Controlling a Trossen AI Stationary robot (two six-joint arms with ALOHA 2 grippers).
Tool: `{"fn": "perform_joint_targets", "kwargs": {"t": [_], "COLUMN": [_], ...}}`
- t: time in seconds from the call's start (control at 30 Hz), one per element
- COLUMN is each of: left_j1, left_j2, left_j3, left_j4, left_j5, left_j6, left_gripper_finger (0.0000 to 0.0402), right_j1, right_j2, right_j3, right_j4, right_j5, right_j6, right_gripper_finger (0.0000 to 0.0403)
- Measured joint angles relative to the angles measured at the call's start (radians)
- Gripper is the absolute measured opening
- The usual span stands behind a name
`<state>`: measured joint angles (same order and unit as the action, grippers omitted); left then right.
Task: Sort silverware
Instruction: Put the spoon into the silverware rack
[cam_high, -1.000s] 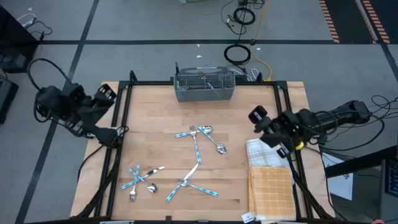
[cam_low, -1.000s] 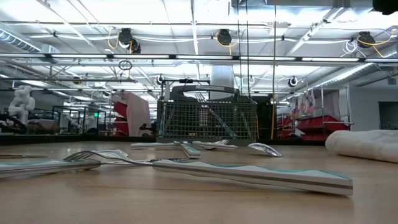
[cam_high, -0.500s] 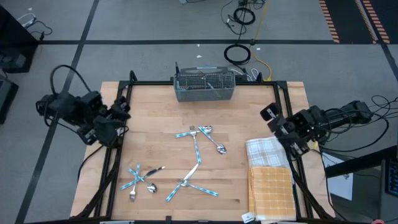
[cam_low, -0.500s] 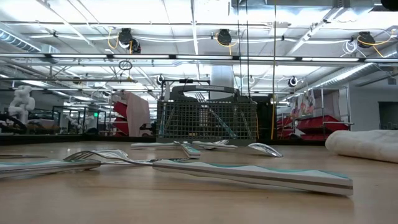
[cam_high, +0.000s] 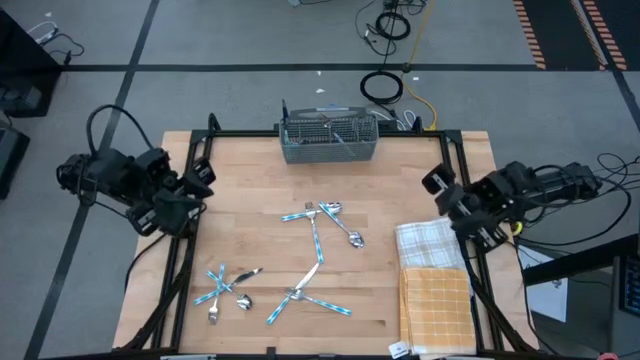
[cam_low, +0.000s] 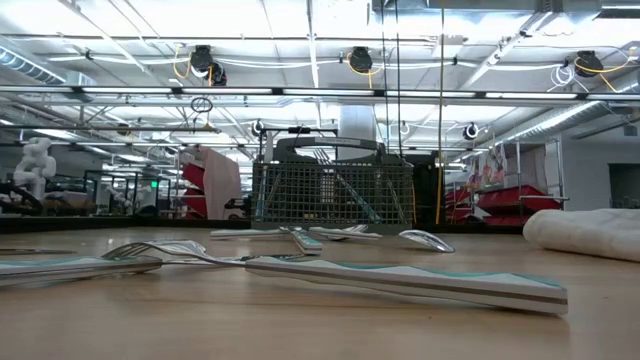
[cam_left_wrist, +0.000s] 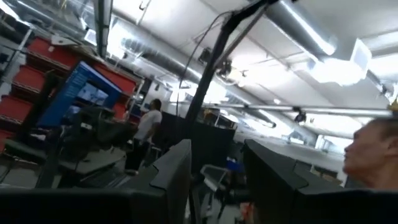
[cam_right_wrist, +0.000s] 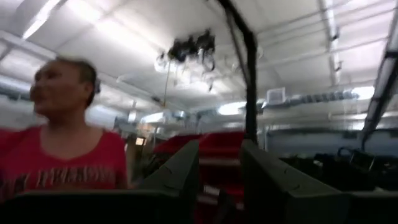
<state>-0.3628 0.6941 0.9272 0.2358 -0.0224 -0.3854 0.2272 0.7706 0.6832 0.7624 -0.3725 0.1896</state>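
bench (cam_high: 240, 170): nothing sorted that I can confirm | basket (cam_high: 329, 139) at far edge | silverware (cam_high: 318, 240) loose mid-bench, more near left front | left fingers (cam_left_wrist: 214, 171) and right fingers (cam_right_wrist: 219, 165) parted, empty, parked at side rails | next, I judge: reach in, pinch one handle

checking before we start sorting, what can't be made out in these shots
- Caddy contents: the mesh blurs them in the high and low views.
- Small silverware pile: too small in the high view to tell forks from spoons.
- Table: absent from both wrist views, which face the room.
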Motion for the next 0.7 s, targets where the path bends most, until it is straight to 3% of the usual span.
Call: {"fn": "perform_joint_targets", "kwargs": {"t": [0.1, 0.17, 0.27, 0.4, 0.53, 0.6, 0.7], "left_j1": [0.019, 0.028, 0.04, 0.057, 0.06, 0.071, 0.076], "left_j2": [-0.004, -0.001, -0.002, 0.01, -0.016, -0.024, -0.047], "left_j3": [0.0, 0.001, 0.0, 0.002, 0.001, 0.001, 0.001], "left_j4": [0.007, 0.032, 0.001, 0.07, -0.083, -0.125, -0.145], "left_j5": [0.002, 0.044, 0.108, 0.118, 0.13, 0.076, 0.081], "left_j6": [-0.028, -0.047, -0.027, -0.063, 0.0, 0.002, 0.024], "left_gripper_finger": [0.0152, 0.0152, 0.0152, 0.0152, 0.0152, 0.0152, 0.0152], "right_j1": [-0.004, -0.002, -0.004, -0.012, -0.017, -0.025, -0.026], "right_j2": [-0.004, 0.013, 0.015, 0.017, -0.028, -0.052, -0.069], "right_j3": [0.055, 0.093, 0.12, 0.124, 0.127, 0.127, 0.126], "right_j4": [-0.174, -0.192, -0.292, -0.24, -0.383, -0.459, -0.481], "right_j5": [-0.009, 0.014, -0.074, -0.032, -0.111, -0.078, -0.043], "right_j6": [-0.029, -0.011, -0.066, -0.059, -0.172, -0.188, -0.178], "right_gripper_finger": [0.0105, 0.0105, 0.0105, 0.0105, 0.0105, 0.0105, 0.0105]}}
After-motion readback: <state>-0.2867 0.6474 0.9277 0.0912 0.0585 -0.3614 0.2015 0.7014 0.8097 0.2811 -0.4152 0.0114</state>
